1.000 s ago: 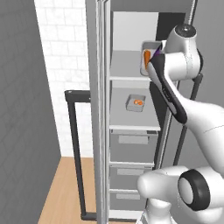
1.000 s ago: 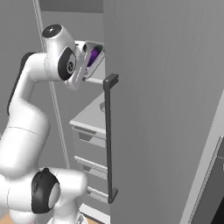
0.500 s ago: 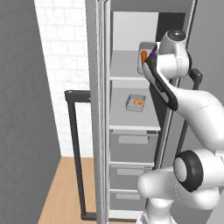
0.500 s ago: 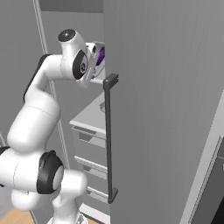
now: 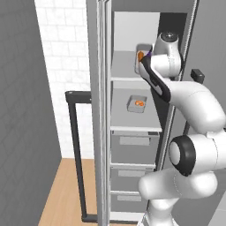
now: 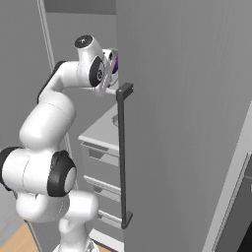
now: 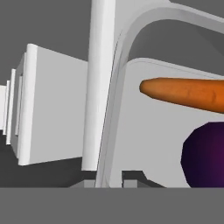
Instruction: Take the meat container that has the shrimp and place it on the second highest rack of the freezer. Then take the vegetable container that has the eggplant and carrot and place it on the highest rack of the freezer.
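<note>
Two racks matter in the freezer (image 5: 132,132), which stands open with its door (image 5: 101,110) swung left and its drawers below. Going by size, the arm (image 5: 185,101) comes next: it reaches up and in, level with the highest rack (image 5: 123,70). On the second highest rack (image 5: 132,115) a small meat container (image 5: 137,104) sits about in the middle with the curled shrimp (image 5: 140,103) in it, so the first half of the job looks done.

The step in hand is the second one. The vegetable container (image 5: 142,57) is up at the right edge of the highest rack, held roughly level with its open top facing up. In the hand view the gripper (image 7: 114,178) has its jaws narrow, pinched on the container's rim (image 7: 114,109), one tip on either side of the wall. The carrot (image 7: 183,94) and the eggplant (image 7: 204,153) lie against the container floor, close to each other.

I judge the next move calls for keeping the container level, carrying it further in over the rack until its base rests flat, then letting go. Released while tilted, it could spill the vegetables.
</note>
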Tool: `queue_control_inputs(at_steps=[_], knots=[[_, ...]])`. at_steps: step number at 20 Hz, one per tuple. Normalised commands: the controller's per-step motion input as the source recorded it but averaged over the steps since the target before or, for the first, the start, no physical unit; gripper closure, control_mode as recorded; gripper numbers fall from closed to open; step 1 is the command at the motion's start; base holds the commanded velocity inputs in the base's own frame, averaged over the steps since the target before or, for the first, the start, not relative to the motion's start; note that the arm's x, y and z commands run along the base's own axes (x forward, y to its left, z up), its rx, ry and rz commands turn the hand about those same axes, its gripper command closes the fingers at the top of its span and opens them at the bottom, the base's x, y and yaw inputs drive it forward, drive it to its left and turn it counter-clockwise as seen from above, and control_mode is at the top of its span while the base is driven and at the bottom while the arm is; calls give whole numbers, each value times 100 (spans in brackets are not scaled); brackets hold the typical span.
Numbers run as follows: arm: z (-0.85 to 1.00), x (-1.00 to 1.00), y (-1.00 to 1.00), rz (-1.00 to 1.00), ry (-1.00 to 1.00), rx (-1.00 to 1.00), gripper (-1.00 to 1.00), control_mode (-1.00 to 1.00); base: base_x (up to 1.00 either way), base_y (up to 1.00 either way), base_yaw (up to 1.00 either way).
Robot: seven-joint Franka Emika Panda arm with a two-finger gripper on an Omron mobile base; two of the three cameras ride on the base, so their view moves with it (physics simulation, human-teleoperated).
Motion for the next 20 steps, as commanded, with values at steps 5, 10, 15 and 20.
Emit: queue_control_inputs(at_steps=[5, 10, 15, 20], knots=[[-32, 33, 0, 0, -1, 0, 100, -100, 0, 0, 0], [-17, 55, 0, 0, -1, 0, 100, -100, 0, 0, 0], [0, 65, -5, 0, 0, 0, 100, -100, 0, 0, 0], [-14, 42, -17, 0, 0, 0, 100, -100, 0, 0, 0]])
